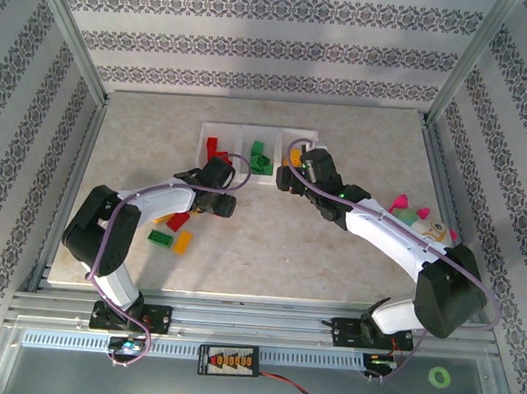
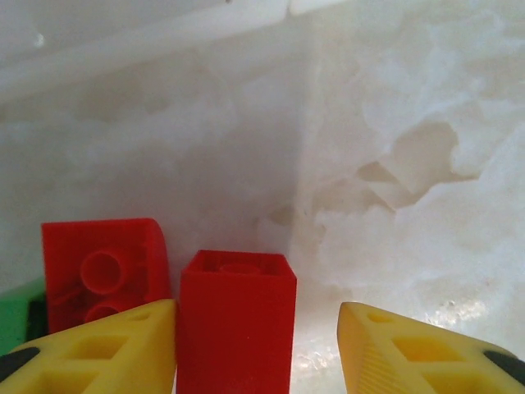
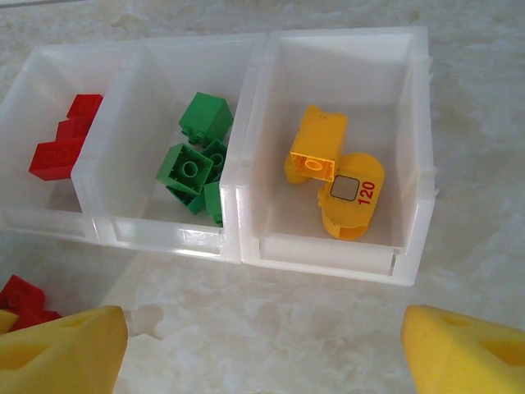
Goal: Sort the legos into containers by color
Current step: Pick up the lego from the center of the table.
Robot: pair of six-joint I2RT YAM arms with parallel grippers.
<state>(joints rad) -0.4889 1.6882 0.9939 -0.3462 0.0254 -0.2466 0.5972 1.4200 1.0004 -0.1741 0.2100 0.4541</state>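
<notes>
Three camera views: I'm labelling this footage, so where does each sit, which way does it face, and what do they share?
Top external: high behind the bases, looking down on the table; left arm, right arm and the bins show.
Left wrist: low at the bins, facing a bin wall and a red brick; open left claw frames it.
Right wrist: above the table, looking down into the bins; open right claw at the bottom edge.
Shared: top and right wrist both show all three bins.
</notes>
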